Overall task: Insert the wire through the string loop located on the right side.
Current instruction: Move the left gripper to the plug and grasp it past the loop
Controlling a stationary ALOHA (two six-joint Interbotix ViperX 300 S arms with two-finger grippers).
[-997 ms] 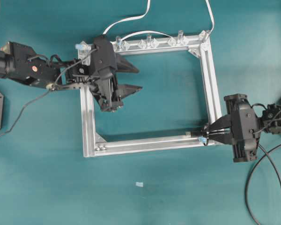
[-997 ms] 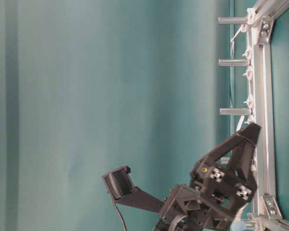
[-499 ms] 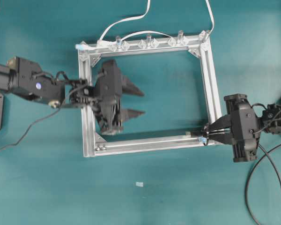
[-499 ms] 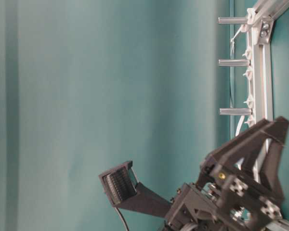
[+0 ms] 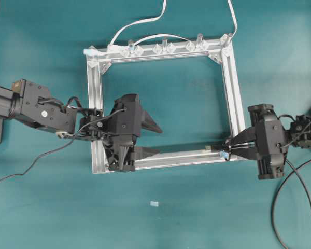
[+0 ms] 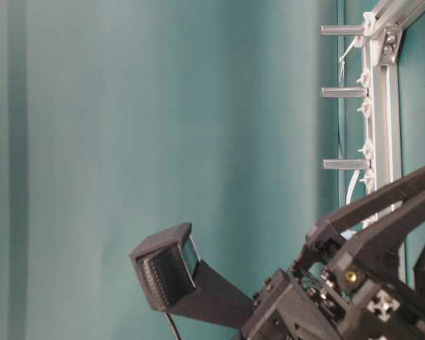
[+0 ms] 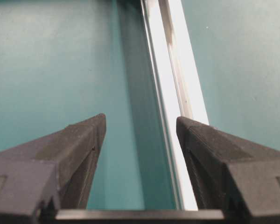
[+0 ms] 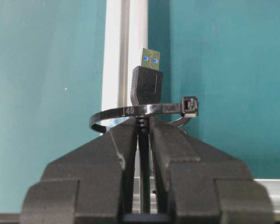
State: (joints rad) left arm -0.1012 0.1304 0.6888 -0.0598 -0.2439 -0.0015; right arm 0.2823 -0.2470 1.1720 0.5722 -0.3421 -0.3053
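In the right wrist view my right gripper (image 8: pixel 143 122) is shut on the wire just behind its black plug (image 8: pixel 147 86), whose metal tip points away from me along the rail. The string loop (image 8: pixel 130 111), a thin dark band with a small fastening head, crosses the plug's base right at my fingertips. I cannot tell whether the plug passes through it. Overhead, the right gripper (image 5: pixel 229 148) sits at the frame's near right corner beside the loop's pale blue bit (image 5: pixel 224 154). My left gripper (image 5: pixel 158 141) stands open over the near rail, holding nothing (image 7: pixel 140 121).
A square aluminium frame (image 5: pixel 233 93) lies on the teal table. Clear clips (image 5: pixel 163 48) and short posts (image 6: pixel 343 92) line its far rail, with white cables (image 5: pixel 145 22) running off the back. A small pale scrap (image 5: pixel 154 204) lies in front of the frame.
My left arm has swung from the frame's far left corner down to the near rail, its gripper still open. The right gripper and the plug have not moved.
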